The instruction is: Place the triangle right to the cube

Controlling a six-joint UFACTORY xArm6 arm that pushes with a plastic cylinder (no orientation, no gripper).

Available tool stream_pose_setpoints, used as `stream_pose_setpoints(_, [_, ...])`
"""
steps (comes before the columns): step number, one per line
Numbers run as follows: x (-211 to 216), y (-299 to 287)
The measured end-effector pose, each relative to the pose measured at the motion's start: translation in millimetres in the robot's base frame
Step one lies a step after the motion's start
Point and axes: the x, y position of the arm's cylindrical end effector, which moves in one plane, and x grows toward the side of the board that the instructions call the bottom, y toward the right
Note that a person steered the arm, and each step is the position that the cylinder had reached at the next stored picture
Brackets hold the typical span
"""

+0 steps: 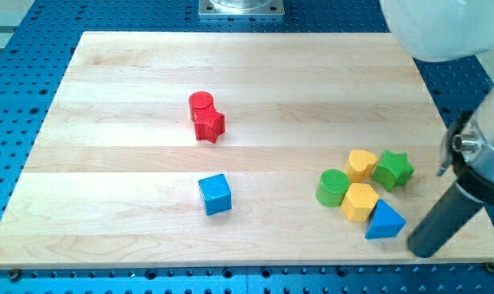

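The arm carried no claw, only a rod; my tip (422, 250) stood just right of the blue triangle (384, 220). The blue cube (215, 194) sat well apart toward the view's left, near 2 touching red blocks (206, 117).

My arm is a glossy white rounded housing, ending in a silver-grey metal collar with a small screw head visible. From it runs a straight dark cylindrical rod; my tip (423, 249) is blunt and matte.
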Motion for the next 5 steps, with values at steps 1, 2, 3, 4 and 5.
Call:
stream_pose_setpoints(1, [-2.4,-28.8])
stream_pose_setpoints(2, [-4.7,-39.5])
stream_pose_setpoints(3, [-4.9,12.1])
stream_pose_setpoints(4, [-15.2,55.5])
stream_pose_setpoints(5, [-36.0,35.1])
